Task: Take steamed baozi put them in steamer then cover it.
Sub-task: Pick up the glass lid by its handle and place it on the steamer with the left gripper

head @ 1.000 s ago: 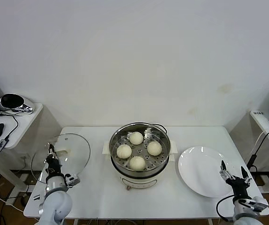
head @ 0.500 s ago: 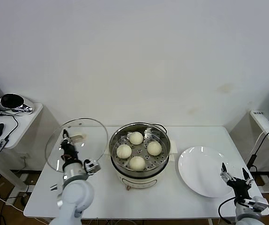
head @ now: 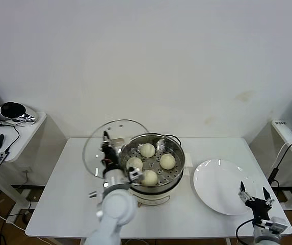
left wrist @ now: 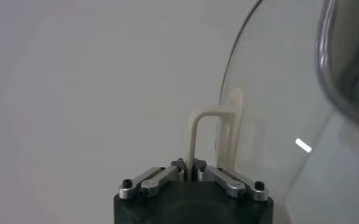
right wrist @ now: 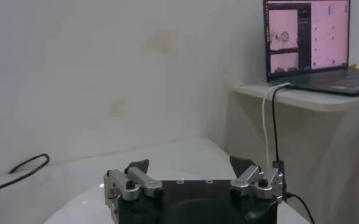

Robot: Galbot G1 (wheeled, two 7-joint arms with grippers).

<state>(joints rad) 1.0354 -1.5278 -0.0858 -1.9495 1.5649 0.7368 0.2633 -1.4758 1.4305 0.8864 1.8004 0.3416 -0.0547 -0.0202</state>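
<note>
Four cream-white steamed baozi (head: 149, 163) sit in my shiny steel steamer (head: 151, 169). Left gripper (head: 107, 144) clamps the clear glass cover (head: 110, 145) by its handle, apparently tilted beside the rim; next, centre and lower. Right gripper (head: 255, 196) idles, spread.

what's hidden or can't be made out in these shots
- Head view: the steamer's white base is partly hidden by the left arm.
- Head view: the cover is see-through, so where its right rim ends against the steamer is unclear.
- Left wrist view: the left gripper, shut on the cover's handle; the cover runs off the frame edge.
- Right wrist view: the right gripper, jaws open; the plate below is mostly blocked by the gripper body.
</note>
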